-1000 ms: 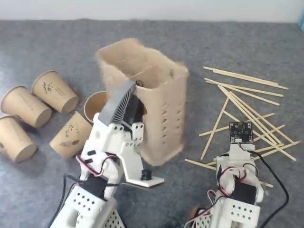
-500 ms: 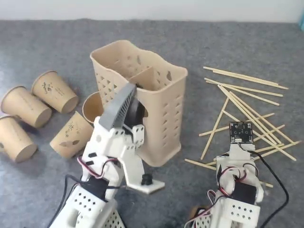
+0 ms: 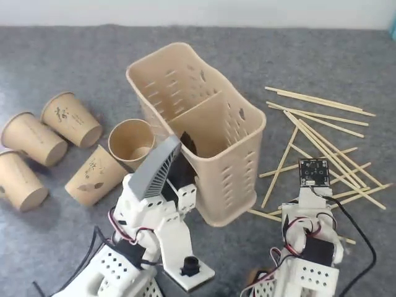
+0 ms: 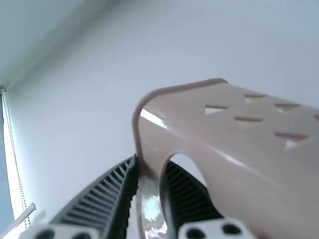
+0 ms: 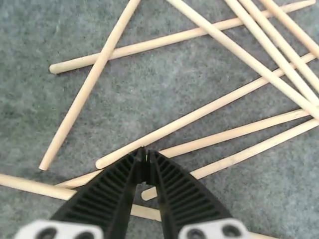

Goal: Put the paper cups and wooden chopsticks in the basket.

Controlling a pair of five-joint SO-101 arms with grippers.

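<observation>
Looks like a small robotics lab or hobby setup indoors, can't tell which. The desk (image 3: pixel 346 55) is covered in grey felt-like matting, with a plain pale wall (image 3: pixel 198 12) at the far edge. White plastic left arm (image 3: pixel 148 216) and right arm (image 3: pixel 309 247) sit at the near edge, with a bare circuit board (image 3: pixel 314 172) showing. White ceiling (image 4: pixel 50 20) overhead.

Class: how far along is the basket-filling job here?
Done: nothing visibly. In hand: the left gripper grips the tilted basket by its rim; the right gripper is shut over chopsticks, holding none. Left: five paper cups and the scattered chopsticks lie on the table.
</observation>
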